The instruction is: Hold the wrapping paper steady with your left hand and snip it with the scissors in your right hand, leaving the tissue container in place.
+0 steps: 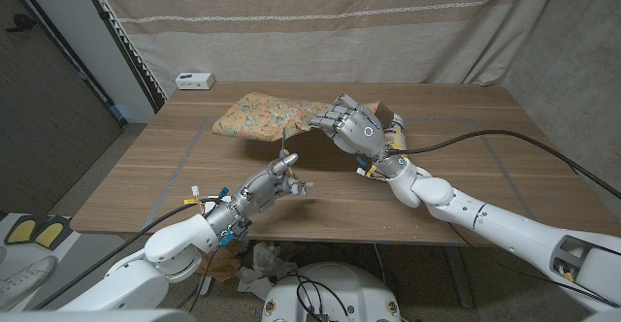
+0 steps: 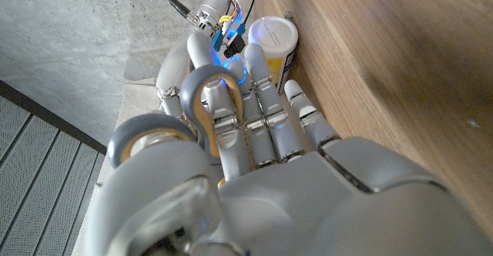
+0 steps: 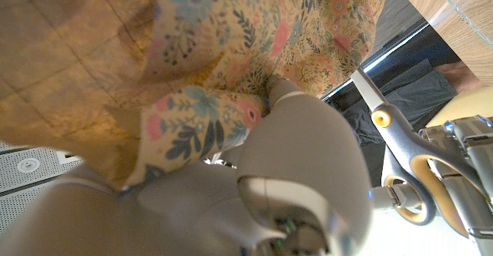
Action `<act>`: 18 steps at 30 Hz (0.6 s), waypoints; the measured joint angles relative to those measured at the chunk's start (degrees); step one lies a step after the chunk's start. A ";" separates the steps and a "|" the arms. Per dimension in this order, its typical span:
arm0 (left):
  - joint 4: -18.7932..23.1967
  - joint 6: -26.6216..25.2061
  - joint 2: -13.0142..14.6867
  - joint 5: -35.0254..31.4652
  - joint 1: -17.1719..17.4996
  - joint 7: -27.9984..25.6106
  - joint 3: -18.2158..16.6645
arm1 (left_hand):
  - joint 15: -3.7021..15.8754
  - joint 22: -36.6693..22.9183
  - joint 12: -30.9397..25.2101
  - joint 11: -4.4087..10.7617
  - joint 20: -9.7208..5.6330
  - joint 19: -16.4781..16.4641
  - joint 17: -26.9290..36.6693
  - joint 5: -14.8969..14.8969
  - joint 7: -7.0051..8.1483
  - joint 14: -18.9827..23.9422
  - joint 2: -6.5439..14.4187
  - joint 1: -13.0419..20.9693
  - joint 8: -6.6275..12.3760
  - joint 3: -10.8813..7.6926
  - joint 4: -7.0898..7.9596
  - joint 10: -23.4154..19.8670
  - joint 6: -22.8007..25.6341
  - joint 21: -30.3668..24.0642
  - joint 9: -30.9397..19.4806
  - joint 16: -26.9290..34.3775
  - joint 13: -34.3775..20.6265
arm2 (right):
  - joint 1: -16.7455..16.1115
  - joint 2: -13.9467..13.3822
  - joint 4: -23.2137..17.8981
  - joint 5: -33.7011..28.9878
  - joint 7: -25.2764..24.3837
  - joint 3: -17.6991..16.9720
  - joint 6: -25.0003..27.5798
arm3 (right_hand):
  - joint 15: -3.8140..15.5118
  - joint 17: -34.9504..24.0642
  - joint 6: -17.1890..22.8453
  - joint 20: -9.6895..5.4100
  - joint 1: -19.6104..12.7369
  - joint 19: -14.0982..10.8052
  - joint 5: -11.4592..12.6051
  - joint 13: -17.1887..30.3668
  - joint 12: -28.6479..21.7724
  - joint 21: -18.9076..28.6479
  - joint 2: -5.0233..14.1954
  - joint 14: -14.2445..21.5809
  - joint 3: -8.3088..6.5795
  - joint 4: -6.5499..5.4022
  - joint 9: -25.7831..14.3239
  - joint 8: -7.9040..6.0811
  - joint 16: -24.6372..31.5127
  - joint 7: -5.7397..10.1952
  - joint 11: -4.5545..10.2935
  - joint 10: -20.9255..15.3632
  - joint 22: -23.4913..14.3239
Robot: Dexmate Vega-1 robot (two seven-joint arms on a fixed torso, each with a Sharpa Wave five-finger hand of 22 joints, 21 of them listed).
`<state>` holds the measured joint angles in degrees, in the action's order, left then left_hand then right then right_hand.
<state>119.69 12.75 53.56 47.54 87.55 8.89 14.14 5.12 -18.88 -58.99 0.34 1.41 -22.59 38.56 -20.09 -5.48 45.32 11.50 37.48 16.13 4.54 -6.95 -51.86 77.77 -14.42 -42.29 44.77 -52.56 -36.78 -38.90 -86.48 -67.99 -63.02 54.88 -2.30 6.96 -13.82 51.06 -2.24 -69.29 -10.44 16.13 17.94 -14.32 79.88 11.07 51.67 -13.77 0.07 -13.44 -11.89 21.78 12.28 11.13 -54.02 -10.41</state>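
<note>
Wooden table (image 1: 466, 167): we record it under all items below, with a curtain behind it.

Wrapping paper (image 1: 262, 116): floral, yellow-toned sheet at the far middle of the table. Its left part lies on the wood; its right edge is lifted off the surface.

Right arm: reaches in from the near right corner across the table. We find the right hand (image 1: 354, 128) raised, back turned up, fingers curled closed on the paper's lifted right edge. The right wrist view confirms the sheet draped over that hand.

Left arm: bent low at the near left edge. The left hand (image 1: 270, 184) hovers above the table, near the front of the paper, with its fingers clamped through the handle loops of the scissors (image 1: 284, 157). We note this is the opposite hand to the one the task names.

Tissue container (image 1: 397, 133): cylinder with a white lid, standing just behind the right hand.

Small white box (image 1: 194, 80): far left corner, well apart from the rest.
</note>
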 measured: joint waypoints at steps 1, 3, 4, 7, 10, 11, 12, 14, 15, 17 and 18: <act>-0.08 0.16 -0.06 -0.01 -0.03 0.11 0.04 | 0.01 -0.20 0.00 0.00 0.00 0.00 0.09 0.34 0.13 -0.02 0.12 0.14 0.00 -1.10 0.51 0.01 -0.13 -0.22 -0.06 0.00 0.00 | 0.00 0.00 0.00 -0.01 0.00 -0.01 0.00 | 0.00 0.00 0.00 0.00 0.00 0.00 0.00 0.00 0.00 0.00 0.00 0.00 0.00 0.00 0.00 0.00 0.00 0.00 0.00 0.00 0.00; -0.38 0.44 -0.30 -0.02 -0.16 0.35 0.22 | -0.05 -0.62 0.00 0.20 0.00 0.00 0.34 0.65 0.32 -0.08 -0.23 0.49 0.33 -3.61 1.60 0.23 -0.33 -0.48 -0.07 0.00 -0.01 | 0.00 0.00 0.00 -0.04 0.00 -0.01 0.00 | 0.00 0.00 0.00 0.00 0.00 0.00 0.00 0.00 0.00 0.00 0.00 0.00 0.00 0.00 0.01 0.00 0.00 0.00 0.03 -0.03 0.00; -0.52 0.74 -0.42 -0.03 -0.23 0.60 0.31 | -0.13 -0.89 0.00 0.28 0.00 0.00 0.47 0.95 0.50 -0.54 -0.40 0.66 0.41 -5.13 2.15 0.33 -0.51 -0.65 -0.11 -0.04 -0.01 | 0.00 0.00 0.05 -0.05 0.00 -0.01 0.00 | 0.00 0.00 0.00 0.00 0.00 0.00 0.00 -0.02 0.01 0.00 0.00 0.00 0.00 0.00 0.01 0.00 0.00 0.00 0.13 -0.13 0.00; -0.94 1.30 -0.82 -0.03 -0.44 0.97 0.59 | -0.21 -2.03 0.00 0.81 0.00 0.00 1.08 1.35 0.45 -1.02 -1.70 1.96 1.26 -12.04 4.35 0.87 -1.17 -1.67 -0.87 -0.89 -0.05 | 0.00 0.02 0.27 -0.07 0.00 -0.01 0.00 | 0.00 0.00 0.00 0.00 0.00 0.00 0.00 0.00 0.01 -0.21 0.00 0.00 0.00 0.00 0.01 0.00 0.00 0.00 0.13 -0.12 0.00; -1.19 1.70 -1.02 -0.03 -0.57 1.26 0.76 | -0.21 -2.74 0.00 0.99 0.00 0.00 1.14 1.98 0.45 -1.02 -2.14 2.40 1.58 -15.81 5.80 1.05 -1.18 -2.15 -1.12 -1.17 -0.05 | 0.03 0.08 0.45 -0.09 0.00 -0.01 -0.01 | 0.00 -0.01 0.00 0.00 0.00 0.00 0.00 0.04 0.01 -0.24 0.00 0.00 0.00 0.00 0.01 0.00 0.00 0.00 0.13 -0.12 0.00; -1.42 1.89 -1.20 -0.03 -0.69 1.42 0.95 | -0.21 -2.81 0.00 0.99 0.00 0.00 1.14 1.99 0.45 -1.02 -2.34 2.60 1.73 -16.42 6.05 1.05 -1.18 -2.15 -1.13 -1.17 -0.05 | 0.05 0.12 0.53 -0.10 0.00 -0.01 -0.01 | 0.00 0.00 0.00 0.00 0.00 0.00 0.00 0.03 0.01 -0.24 0.00 0.00 0.00 0.00 0.01 0.00 0.00 0.00 0.13 -0.12 0.00; -1.43 1.96 -1.21 -0.03 -0.70 1.47 0.95 | -0.21 -2.91 0.00 0.99 -0.01 0.02 1.14 2.23 0.45 -1.02 -2.34 2.60 1.73 -16.97 6.22 1.05 -1.18 -2.15 -1.12 -1.27 -0.05 | 0.07 0.14 0.58 -0.10 0.00 -0.01 -0.01 | 0.00 -0.01 0.00 0.00 0.00 0.00 0.00 0.04 0.01 -0.24 0.00 0.00 0.00 0.00 0.01 0.00 0.00 0.00 0.13 -0.12 0.00; -1.76 2.25 -1.50 -0.04 -0.89 1.67 1.19 | -0.21 -3.15 0.00 0.99 -0.23 0.23 1.14 2.49 0.35 -1.02 -2.66 2.92 1.73 -18.04 6.59 1.05 -1.29 -2.15 -1.26 -1.70 -0.05 | 0.11 0.18 0.77 -0.10 0.01 0.02 -0.03 | 0.00 -0.01 0.00 0.00 0.00 0.00 0.00 0.03 0.01 -0.24 0.00 0.00 0.01 0.00 0.01 0.00 0.00 0.00 0.12 -0.12 0.00; -1.79 2.40 -1.53 -0.06 -0.91 1.75 1.22 | -0.21 -3.29 0.00 0.99 -0.23 0.24 1.14 2.82 0.27 -1.02 -2.64 2.90 1.73 -18.49 6.75 1.05 -1.37 -2.45 -1.25 -1.79 -0.05 | 0.12 0.19 0.81 -0.10 0.00 0.02 -0.03 | 0.00 -0.01 0.00 0.00 0.00 0.00 0.00 0.03 0.02 -0.24 0.00 0.00 0.01 0.00 0.01 0.00 0.00 0.00 0.12 -0.12 0.00; -2.03 2.65 -1.79 -0.11 -1.04 1.85 1.39 | -0.21 -3.46 0.00 0.99 -0.30 0.31 1.14 3.04 0.27 -1.02 -2.72 2.98 2.12 -19.32 7.12 1.05 -1.37 -2.60 -1.23 -1.79 -0.05 | 0.21 0.26 0.99 -0.10 0.00 0.07 -0.04 | 0.00 -0.01 0.00 0.00 0.00 0.00 0.21 0.03 0.02 -0.24 0.00 0.00 0.01 0.00 0.01 0.00 0.00 0.00 0.12 -0.12 0.00; -2.05 2.81 -1.81 -0.15 -1.05 1.91 1.41 | -0.21 -3.59 0.00 0.99 -0.30 0.31 1.14 3.33 0.27 -1.02 -2.94 3.20 2.12 -19.62 7.28 1.05 -1.37 -2.60 -1.23 -2.01 -0.05 | 0.25 0.29 1.08 -0.10 -0.01 0.09 -0.04 | 0.00 -0.01 0.00 0.00 0.00 0.00 0.22 0.03 0.02 -0.24 0.00 0.00 0.01 0.00 0.01 0.00 0.00 0.00 0.12 -0.12 0.00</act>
<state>117.64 15.55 51.75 47.40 86.50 10.81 15.55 4.91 -22.47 -58.99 1.33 1.10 -22.29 39.70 -16.76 -5.21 44.30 8.56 40.68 18.25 -15.08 0.33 -50.81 76.40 -17.02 -43.51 42.77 -52.61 -36.53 -38.61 -85.41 -68.09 -63.03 54.96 -2.34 6.96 -13.83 51.06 -2.24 -69.29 -10.44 16.35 17.97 -14.31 79.64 11.07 51.67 -13.76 0.07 -13.43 -11.89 21.78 12.28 11.25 -54.14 -10.41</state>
